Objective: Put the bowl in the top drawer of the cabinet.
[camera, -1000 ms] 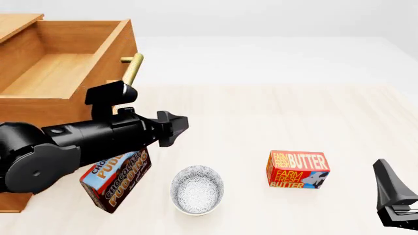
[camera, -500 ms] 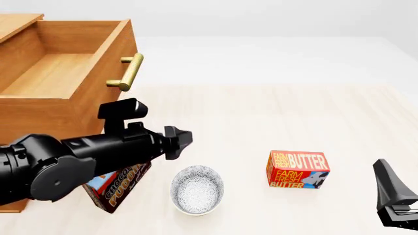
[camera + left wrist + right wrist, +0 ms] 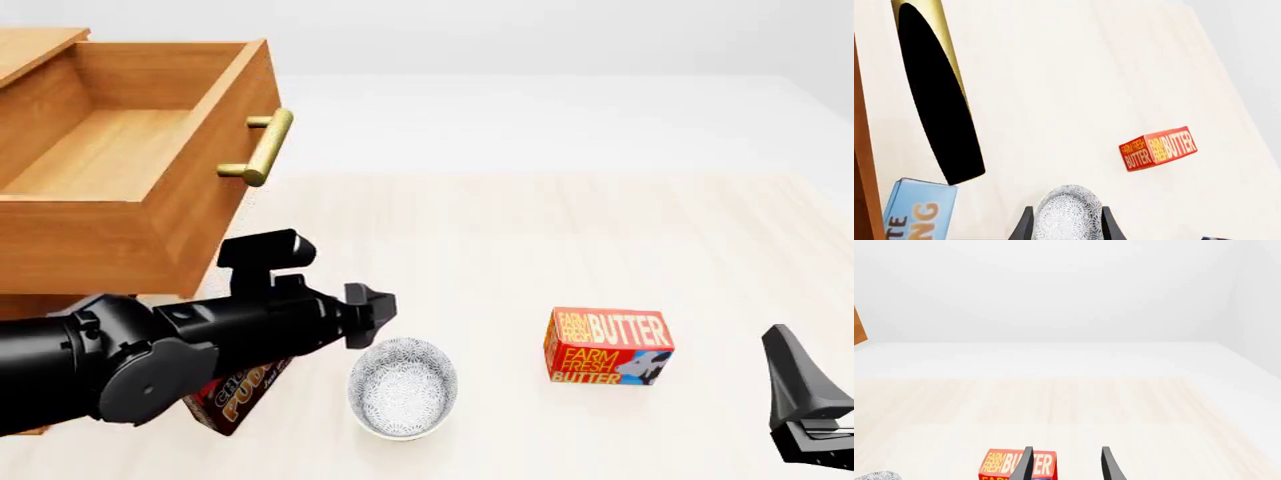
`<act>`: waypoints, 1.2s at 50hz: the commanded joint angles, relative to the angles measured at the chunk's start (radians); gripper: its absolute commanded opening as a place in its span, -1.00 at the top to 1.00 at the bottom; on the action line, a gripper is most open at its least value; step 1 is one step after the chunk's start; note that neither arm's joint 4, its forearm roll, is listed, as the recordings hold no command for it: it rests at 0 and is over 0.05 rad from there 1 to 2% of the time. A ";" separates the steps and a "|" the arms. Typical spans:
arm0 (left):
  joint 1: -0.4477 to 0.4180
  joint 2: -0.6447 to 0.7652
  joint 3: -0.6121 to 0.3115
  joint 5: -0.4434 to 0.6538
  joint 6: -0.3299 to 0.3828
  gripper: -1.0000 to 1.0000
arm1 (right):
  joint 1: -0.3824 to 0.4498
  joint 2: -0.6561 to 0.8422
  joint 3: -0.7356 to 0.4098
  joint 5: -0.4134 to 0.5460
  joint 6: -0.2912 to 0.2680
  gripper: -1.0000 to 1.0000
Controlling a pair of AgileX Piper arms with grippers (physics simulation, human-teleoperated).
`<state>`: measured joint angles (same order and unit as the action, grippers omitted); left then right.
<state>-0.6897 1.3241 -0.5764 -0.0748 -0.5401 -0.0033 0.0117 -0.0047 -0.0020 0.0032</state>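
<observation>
- The bowl (image 3: 403, 387) sits upright on the pale wooden desk (image 3: 561, 230), near the front edge, with its dotted white inside facing up.
- The left end effector (image 3: 374, 305) hangs just above and behind the bowl's far-left rim; whether it touches the rim cannot be told from the front view.
- In the left wrist view the two dark fingers (image 3: 1025, 229) stand apart with the bowl (image 3: 1069, 215) lying between them, so the jaws are spread about as wide as the bowl and nothing is gripped.
- The top drawer (image 3: 127, 160) of the cabinet (image 3: 30, 50) is pulled out at the far left, its inside showing only bare wood, its brass bar handle (image 3: 264, 146) facing the middle of the desk.
- A chocolate pudding box (image 3: 240, 392) leans tilted just left of the bowl, partly hidden by the left arm.
- A red butter box (image 3: 607, 346) stands to the right of the bowl, apart from it.
- The right end effector (image 3: 1064, 465) is low at the right edge of the front view, well away from the bowl; its wrist view shows the fingers parted and holding nothing, with the butter box (image 3: 1017, 464) beyond them.
</observation>
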 commanded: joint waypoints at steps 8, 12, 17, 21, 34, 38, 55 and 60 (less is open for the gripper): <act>0.007 0.047 0.011 -0.035 -0.019 -1.00 | 0.001 -0.002 0.001 0.000 -0.001 -1.00; 0.010 0.063 0.008 -0.041 -0.018 -1.00 | 0.001 -0.002 0.001 0.000 -0.001 -1.00; 0.007 0.085 0.009 -0.055 -0.025 -1.00 | 0.001 -0.002 0.001 0.000 -0.001 -1.00; 0.007 0.097 0.008 -0.062 -0.027 -1.00 | 0.001 -0.002 0.001 0.000 -0.001 -1.00; 0.004 0.137 0.012 -0.088 -0.039 -1.00 | 0.001 -0.002 0.001 0.000 -0.001 -1.00; 0.002 0.157 0.018 -0.102 -0.044 -1.00 | 0.001 -0.002 0.001 0.000 -0.001 -1.00; 0.004 0.230 0.027 -0.146 -0.066 -1.00 | 0.001 -0.002 0.001 0.000 -0.001 -1.00; -0.001 0.247 0.036 -0.159 -0.067 -1.00 | 0.001 -0.002 0.001 0.000 -0.001 -1.00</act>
<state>-0.6842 1.5512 -0.5517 -0.2147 -0.5863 -0.0032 0.0118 -0.0047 -0.0020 0.0033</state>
